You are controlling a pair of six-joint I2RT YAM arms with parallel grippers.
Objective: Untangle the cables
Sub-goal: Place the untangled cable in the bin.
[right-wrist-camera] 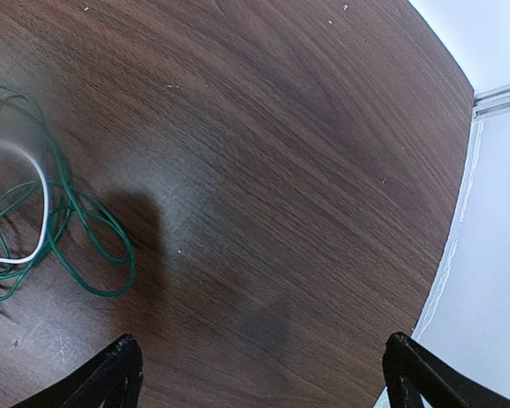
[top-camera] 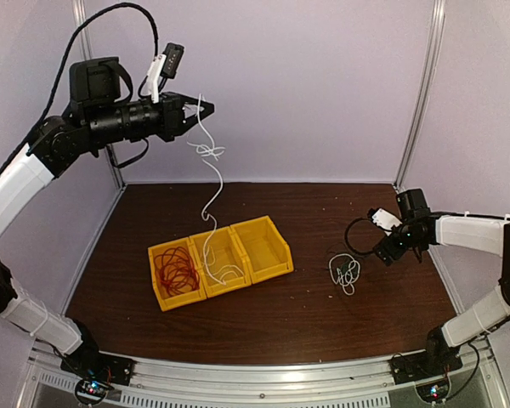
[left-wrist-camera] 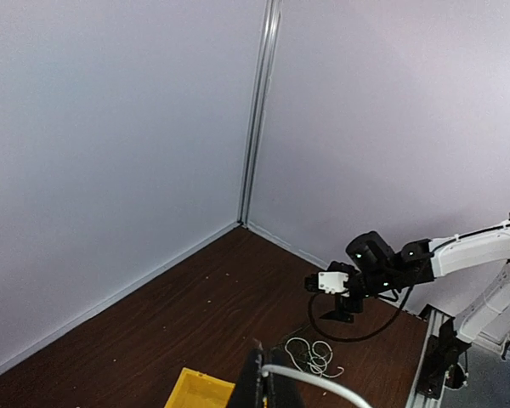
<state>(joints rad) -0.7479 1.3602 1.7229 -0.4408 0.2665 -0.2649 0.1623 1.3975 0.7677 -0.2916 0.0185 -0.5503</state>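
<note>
My left gripper is raised high at the back left and shut on a white cable. That cable hangs down with a knot partway and ends in the middle yellow bin. In the left wrist view its shut fingers pinch the white cable. A red cable lies coiled in the left bin. A small tangle of white and green cables rests on the table. Just right of it, my right gripper stands open over bare wood, with the green cable at its left.
Three yellow bins sit in a row at mid-table; the right bin holds nothing. Pale walls close the back and both sides. The right arm's thick black cable loops near the tangle.
</note>
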